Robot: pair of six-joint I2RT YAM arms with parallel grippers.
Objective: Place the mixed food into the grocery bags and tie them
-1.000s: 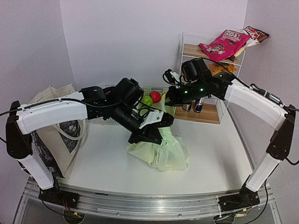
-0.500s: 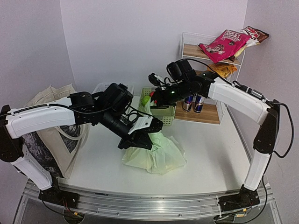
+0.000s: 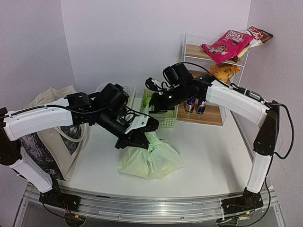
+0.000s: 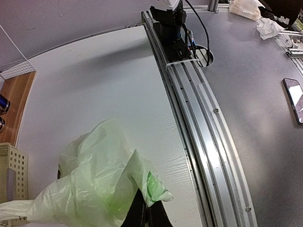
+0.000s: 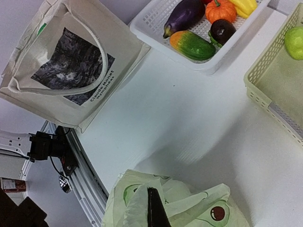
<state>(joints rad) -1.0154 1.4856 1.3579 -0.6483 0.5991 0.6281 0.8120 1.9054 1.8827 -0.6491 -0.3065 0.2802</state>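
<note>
The pale-green avocado-print plastic bag (image 3: 151,158) lies bulging on the white table, its contents hidden. My left gripper (image 3: 137,137) is shut on a bunched fold at the bag's top; the left wrist view has the plastic (image 4: 90,184) draped over the shut fingers of that gripper (image 4: 147,210). My right gripper (image 3: 152,108) hangs just above and behind, shut on a handle strip of the bag (image 5: 199,208), which runs beside the closed right gripper (image 5: 154,203). The beige canvas tote (image 3: 52,118) stands at the left. Of the mixed food, drink cans (image 3: 196,105) and snack packets (image 3: 227,42) sit on the wire shelf.
A white basket (image 5: 156,35) holds an eggplant, an orange pumpkin and other vegetables. A pale-green slotted basket (image 5: 270,90) with a green apple stands by the shelf. The tote's print panel (image 5: 71,61) faces sideways. The table's metal rail (image 4: 199,123) runs along the near edge.
Both arms have moved left, dragging the plastic bag left across the table. The right gripper moved slightly left, staying just above the left gripper.
</note>
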